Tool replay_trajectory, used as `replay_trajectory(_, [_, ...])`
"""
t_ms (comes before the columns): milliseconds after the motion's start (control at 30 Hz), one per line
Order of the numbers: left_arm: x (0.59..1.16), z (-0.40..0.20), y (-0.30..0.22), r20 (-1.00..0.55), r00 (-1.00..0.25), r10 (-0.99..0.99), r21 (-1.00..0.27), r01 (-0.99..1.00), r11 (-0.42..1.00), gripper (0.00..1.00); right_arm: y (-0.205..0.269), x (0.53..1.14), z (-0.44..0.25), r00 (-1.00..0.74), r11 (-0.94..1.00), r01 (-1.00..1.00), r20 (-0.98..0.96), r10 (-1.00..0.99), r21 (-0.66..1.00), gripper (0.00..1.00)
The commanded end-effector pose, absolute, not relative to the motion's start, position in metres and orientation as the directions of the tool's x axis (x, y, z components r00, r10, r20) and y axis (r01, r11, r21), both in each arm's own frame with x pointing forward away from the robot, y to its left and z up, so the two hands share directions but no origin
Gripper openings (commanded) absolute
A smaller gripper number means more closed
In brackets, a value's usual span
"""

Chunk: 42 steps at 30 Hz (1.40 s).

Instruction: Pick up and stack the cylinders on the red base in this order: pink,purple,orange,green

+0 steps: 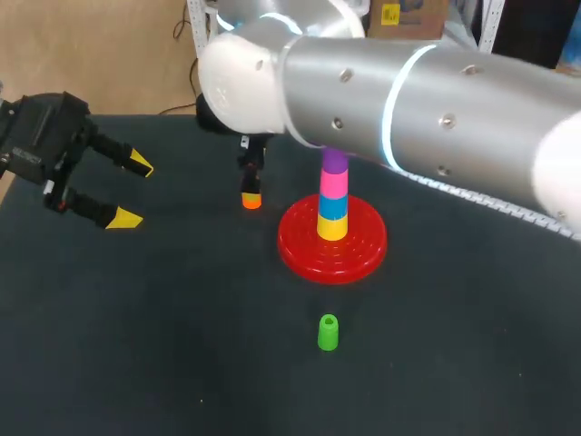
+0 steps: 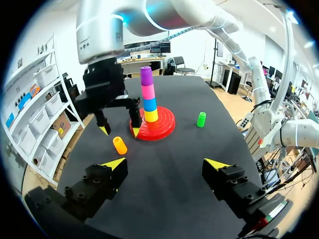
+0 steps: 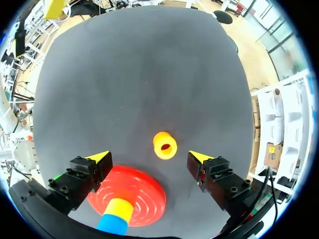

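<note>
Right tool (image 3: 149, 156) hangs spread over the orange cylinder (image 3: 164, 145), just beside the base (image 3: 144, 189), where purple (image 2: 146, 75) already sits on top. Next, likely: drop and pinch orange; left tool (image 1: 133, 192) sits spread, well off the base

A red base (image 1: 363, 259), patterned with concentric ridges, was pictured at the centre of the frame on a plain black table (image 1: 182, 363). Four colour bands were shown above it: a yellow cylinder (image 1: 332, 227), a blue cylinder (image 1: 333, 206), a pink cylinder (image 1: 334, 184) and a purple cylinder (image 1: 336, 162). An orange cylinder (image 1: 251, 200) was seen left of centre, and a bright green cylinder (image 1: 328, 332) lower down. The left gripper (image 1: 132, 191), at upper left, and the right gripper (image 3: 149, 157) were finished in black with yellow tips. The right arm (image 1: 472, 100) was cased in silver and white, banded by a pale blue ring of light (image 1: 397, 91).
</note>
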<state>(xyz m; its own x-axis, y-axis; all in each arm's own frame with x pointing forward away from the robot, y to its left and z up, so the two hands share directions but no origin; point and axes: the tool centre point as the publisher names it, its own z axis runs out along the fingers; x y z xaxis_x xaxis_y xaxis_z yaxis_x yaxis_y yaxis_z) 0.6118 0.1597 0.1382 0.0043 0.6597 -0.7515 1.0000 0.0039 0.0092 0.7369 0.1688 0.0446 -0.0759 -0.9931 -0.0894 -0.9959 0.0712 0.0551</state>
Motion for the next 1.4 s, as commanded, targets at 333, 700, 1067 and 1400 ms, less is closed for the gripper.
replay_trajectory(333, [0.611, 0.137, 0.161, -0.754, 0.008, 0.657, 0.014, 1.000, 0.004, 1.00, 0.177, 0.756, 0.025, -0.068, 0.059, -0.987, -0.058, -0.996, 0.151, 1.00])
replay_trajectory(700, [0.611, 0.137, 0.161, -0.754, 0.008, 0.657, 0.014, 1.000, 0.004, 1.00, 0.177, 0.752, 0.021, -0.068, 0.059, -0.985, -0.049, -0.996, 0.159, 1.00])
replay_trajectory(1067, [0.611, 0.137, 0.161, -0.754, 0.008, 0.657, 0.014, 1.000, 0.004, 1.00, 0.183, 0.751, 0.013, -0.061, 0.054, -0.983, -0.039, -0.997, 0.176, 1.00])
replay_trajectory(1400, [0.611, 0.137, 0.161, -0.754, 0.008, 0.657, 0.014, 1.000, 0.004, 1.00, 0.181, 0.752, 0.012, -0.070, 0.063, -0.982, -0.033, -0.997, 0.178, 1.00])
